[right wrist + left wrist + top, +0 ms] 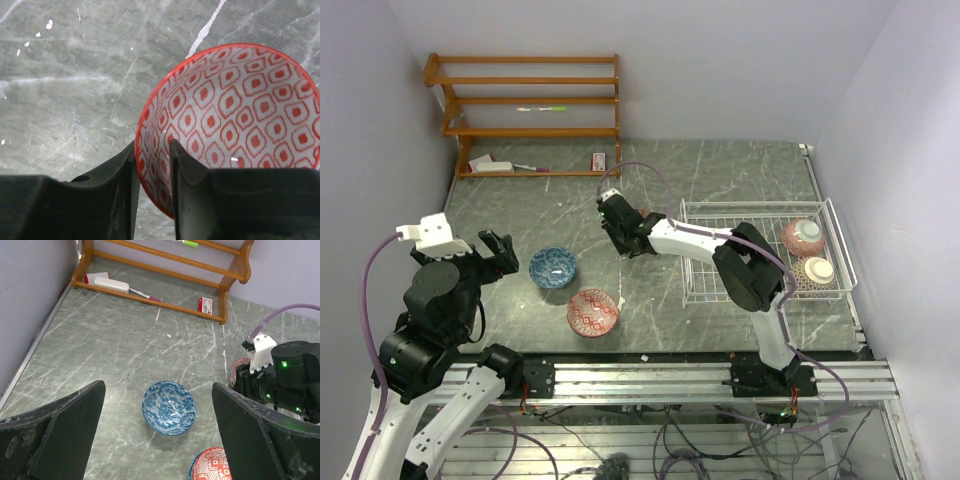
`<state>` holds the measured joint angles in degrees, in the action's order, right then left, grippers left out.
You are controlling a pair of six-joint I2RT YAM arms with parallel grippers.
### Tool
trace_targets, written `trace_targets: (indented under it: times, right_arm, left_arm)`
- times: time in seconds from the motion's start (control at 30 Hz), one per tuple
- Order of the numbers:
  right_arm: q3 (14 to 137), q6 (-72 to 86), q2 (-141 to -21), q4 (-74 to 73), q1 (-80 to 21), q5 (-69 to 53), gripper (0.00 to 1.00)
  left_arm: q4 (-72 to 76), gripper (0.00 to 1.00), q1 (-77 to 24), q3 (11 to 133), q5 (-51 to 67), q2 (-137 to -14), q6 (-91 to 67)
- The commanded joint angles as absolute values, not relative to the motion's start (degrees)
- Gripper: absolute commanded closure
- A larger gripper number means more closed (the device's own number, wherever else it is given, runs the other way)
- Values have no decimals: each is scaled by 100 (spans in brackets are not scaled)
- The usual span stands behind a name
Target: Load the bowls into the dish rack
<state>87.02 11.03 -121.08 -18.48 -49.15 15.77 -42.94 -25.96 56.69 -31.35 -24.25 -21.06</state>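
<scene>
My right gripper point(618, 222) is closing on the rim of a red-patterned bowl point(235, 110), with one finger inside and one outside point(151, 150). It is over the table, left of the white wire dish rack point(740, 206). The rack holds two upturned bowls at its right end, a pink one point(803, 237) and a beige one point(814, 271). My left gripper point(496, 250) is open and empty, just left of a blue bowl point(552, 267) on the table. A second red bowl point(592, 312) lies in front of the blue one. Both also show in the left wrist view, blue point(168, 407) and red point(212, 466). No black-and-white bowl is in view.
An orange wooden shelf point(535, 105) stands at the back left with small items on its lowest board point(492, 164). Walls close in the table on the left, back and right. The right arm's elbow point(745, 265) hangs over the rack's left half.
</scene>
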Motion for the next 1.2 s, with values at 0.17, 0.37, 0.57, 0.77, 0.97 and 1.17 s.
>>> trace_targets:
  times: [0.17,0.37,0.57,0.77,0.97,1.17]
  right_arm:
    - [8628,1239,-11674,-1726,-4955,1470,98]
    - [7874,1347,-10195,-750,-4924,116,100]
    - [7195,1690,-8775,-100,-4741,-1071,100]
    - [6351,2447,-7612,408,-3781,-2391,100]
    - [5475,2923,-6588,555,-2250,-3152,100]
    - [5083,3217,-6271,574,-1488,-3656,100]
  left_arm:
    - [-4254,1,-2549,5678,-3185,-2399,-2166]
    - [-4322,1,-2549,5769,-3255,-2355,-2151]
    - [-4346,1,-2549,5883,-3254,-2347,-2100]
    - [-4280,1,-2549,5909,-3198,-2365,-2035]
    - [-4249,1,-2549,5991,-3093,-2430,-1978]
    - [-4212,1,-2549,5988,-3042,-2485,-1968]
